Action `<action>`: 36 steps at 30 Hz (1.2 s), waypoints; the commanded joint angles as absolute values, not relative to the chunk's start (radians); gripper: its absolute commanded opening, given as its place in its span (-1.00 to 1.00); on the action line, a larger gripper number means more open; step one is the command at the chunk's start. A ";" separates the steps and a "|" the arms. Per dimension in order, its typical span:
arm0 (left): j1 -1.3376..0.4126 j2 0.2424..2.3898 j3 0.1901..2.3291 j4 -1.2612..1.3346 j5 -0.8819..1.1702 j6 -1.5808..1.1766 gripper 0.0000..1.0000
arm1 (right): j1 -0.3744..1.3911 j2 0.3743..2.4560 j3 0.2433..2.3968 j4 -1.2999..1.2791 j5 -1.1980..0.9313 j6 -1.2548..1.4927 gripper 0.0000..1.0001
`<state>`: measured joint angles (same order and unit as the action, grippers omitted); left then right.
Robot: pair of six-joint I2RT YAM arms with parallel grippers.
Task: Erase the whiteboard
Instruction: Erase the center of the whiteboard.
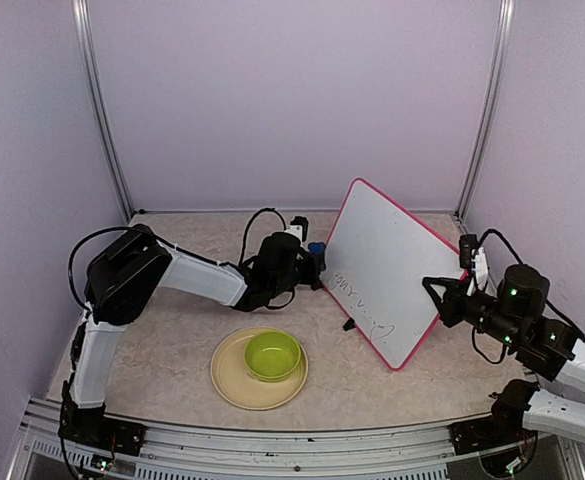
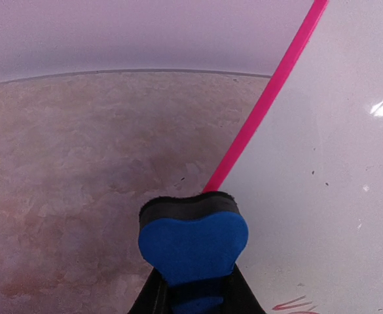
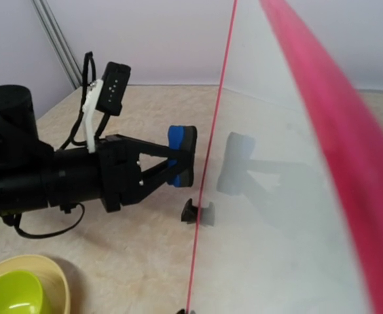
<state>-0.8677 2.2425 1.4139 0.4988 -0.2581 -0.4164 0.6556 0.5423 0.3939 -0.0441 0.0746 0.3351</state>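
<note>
Left gripper clenches a blue eraser just beside the left frame of the whiteboard, which stands tilted on the table. Right gripper meets its right edge; its fingers are blurred, so whether it grasps cannot be told.

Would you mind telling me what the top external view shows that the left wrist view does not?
Only the top external view shows the green bowl on the tan plate, the right gripper at the right edge of the whiteboard, and the whole line of handwriting. Only the left wrist view shows the dark felt layer of the blue eraser up close, near the pink frame, plus a reddish stroke. Both show the whiteboard, the eraser in the left gripper and the table.
</note>
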 commanded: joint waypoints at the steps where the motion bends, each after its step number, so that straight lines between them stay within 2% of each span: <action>1: -0.880 2.262 1.407 0.536 -0.236 -0.387 -1.00 | 0.648 0.492 0.440 -0.019 0.100 0.363 -1.00; 10: -0.922 2.325 1.474 0.520 -0.260 -0.292 -1.00 | 0.648 0.477 0.438 -0.038 0.116 0.366 -1.00; 16: -0.932 2.346 1.502 0.510 -0.200 -0.247 -1.00 | 0.647 0.468 0.448 -0.067 0.115 0.362 -1.00; 25: -0.956 2.333 1.496 0.510 -0.136 -0.193 -1.00 | 0.647 0.465 0.440 -0.076 0.109 0.361 -1.00; 36: -1.028 2.293 1.458 0.543 -0.152 -0.118 -1.00 | 0.647 0.456 0.450 -0.098 0.105 0.362 -1.00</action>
